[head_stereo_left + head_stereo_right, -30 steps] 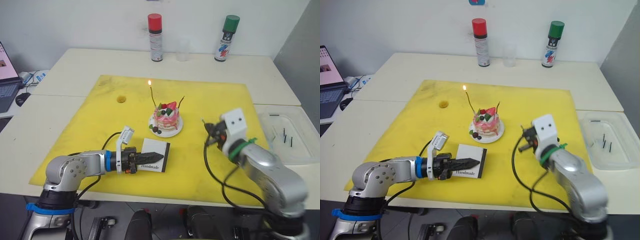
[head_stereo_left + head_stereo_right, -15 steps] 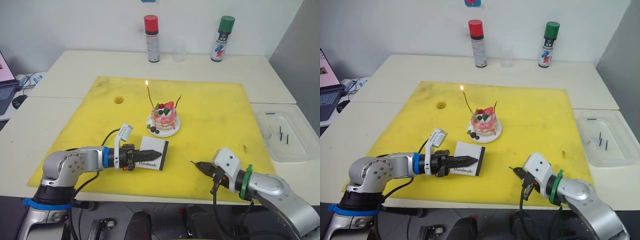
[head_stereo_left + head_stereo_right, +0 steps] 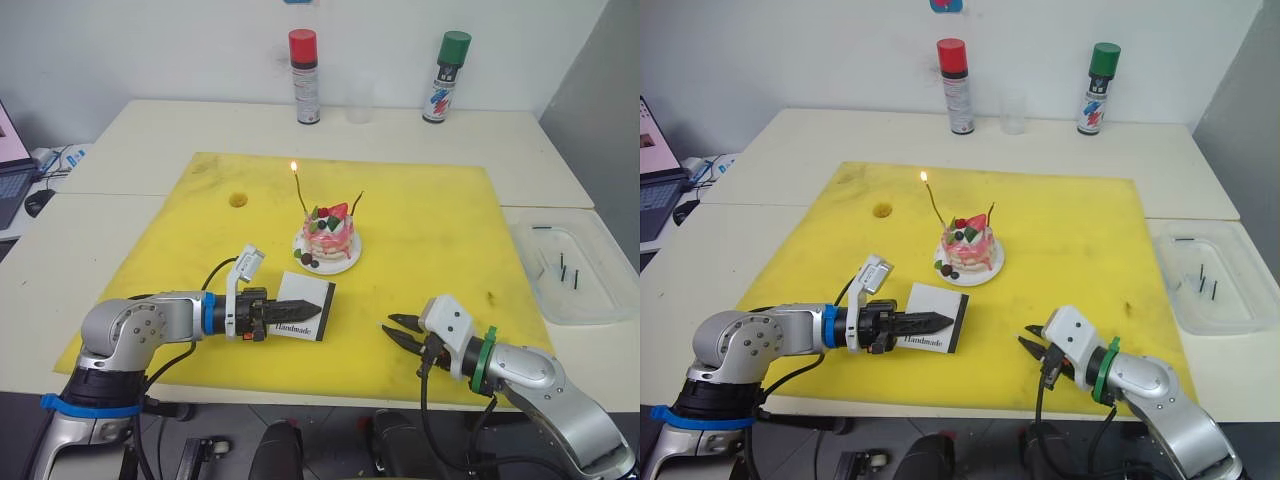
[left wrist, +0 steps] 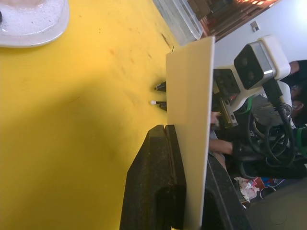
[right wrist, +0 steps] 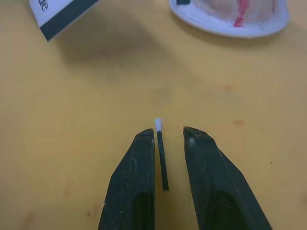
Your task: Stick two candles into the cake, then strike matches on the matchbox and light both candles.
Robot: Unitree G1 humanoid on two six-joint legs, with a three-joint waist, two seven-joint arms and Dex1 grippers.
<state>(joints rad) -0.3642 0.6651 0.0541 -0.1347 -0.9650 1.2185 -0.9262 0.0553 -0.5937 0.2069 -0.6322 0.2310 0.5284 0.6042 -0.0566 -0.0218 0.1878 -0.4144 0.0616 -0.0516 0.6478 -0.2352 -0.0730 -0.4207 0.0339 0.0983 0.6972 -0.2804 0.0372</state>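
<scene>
Pale walls and a cream surface (image 3: 150, 130) frame the yellow mat (image 3: 420, 220) where I am working.

My right hand (image 5: 169, 136) sits low over the mat near its front edge, arm stretched forward and almost level, fingers (image 5: 139, 158) apart with a dark, white-tipped match (image 5: 161, 153) lying loose between them. My left hand (image 4: 184, 143) reaches in from the other side, forearm flat along the mat, clamped on the matchbox (image 3: 303, 309) and holding it up on edge, dark strip toward my right hand.

That cake stands on its white plate mid-mat with both candles in it: the yellowish candle (image 3: 301, 193) carries a flame, the reddish candle (image 3: 359, 203) is unlit. Spare matches (image 3: 565, 268) lie in the clear tray (image 3: 590, 300) off to my right.

I judge the step in hand to be taking up a match for that second candle. Next I must close my fingers on the stick near its tail, lift it without it twisting, and carry its tip across to the strip of the matchbox, well apart from it now, for a firm stroke.
</scene>
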